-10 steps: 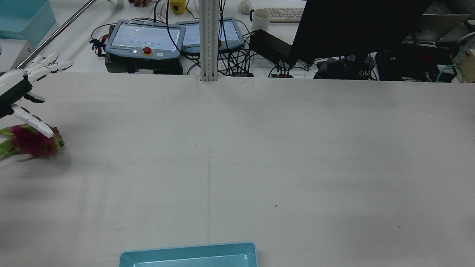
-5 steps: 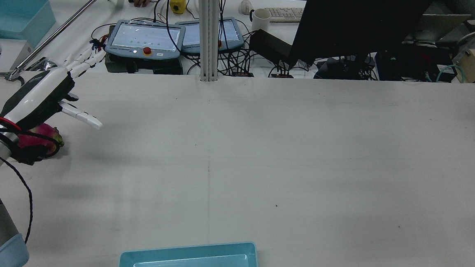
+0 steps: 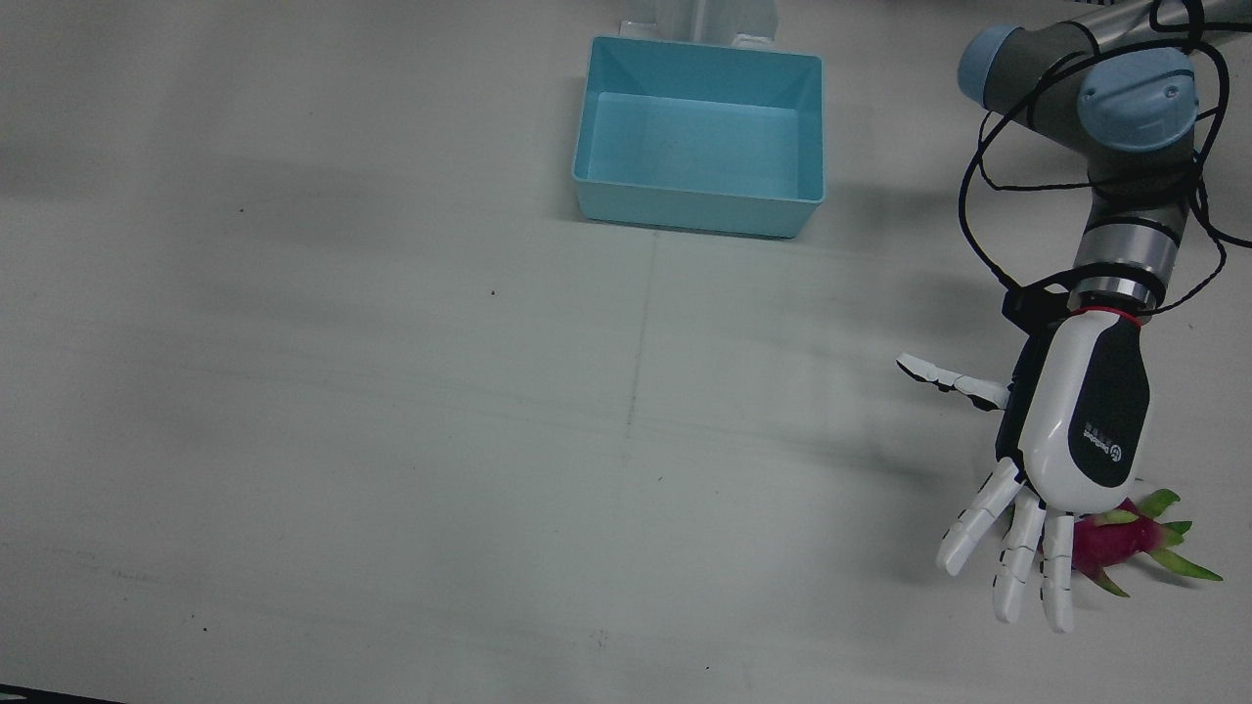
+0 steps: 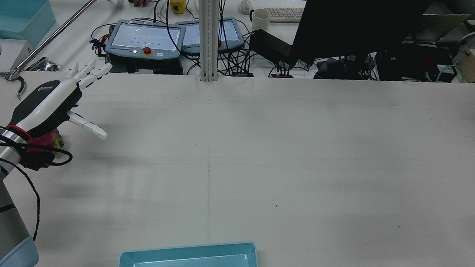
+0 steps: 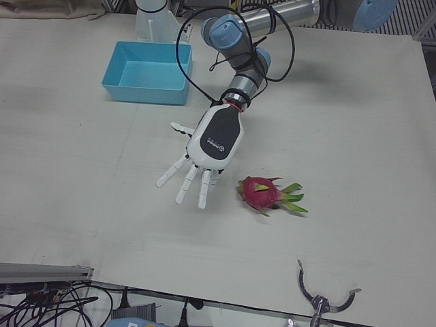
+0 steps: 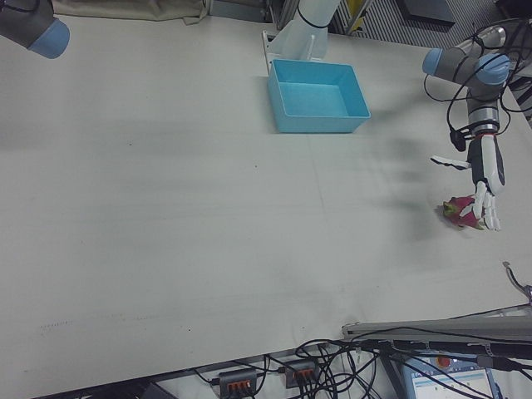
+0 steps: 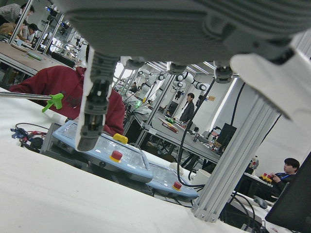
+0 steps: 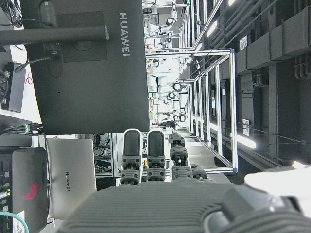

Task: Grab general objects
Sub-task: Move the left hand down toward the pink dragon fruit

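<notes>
Left robot hand (image 5: pixel 211 139) advanced past dragon fruit (image 5: pixel 262 193), blue bin (image 3: pixel 699 137) empty

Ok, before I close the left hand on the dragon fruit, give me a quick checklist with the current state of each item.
1. White left hand open, fingers spread: ok.
2. Hand empty: ok.
3. Hand centred over the pink dragon fruit with green scales: not ok; the left-front view shows it beside the fruit, apart.
4. Fruit resting on the white table, nothing crowding it: ok.
5. Light blue plastic bin empty: ok.
6. Height of palm above the table: cannot tell.
</notes>
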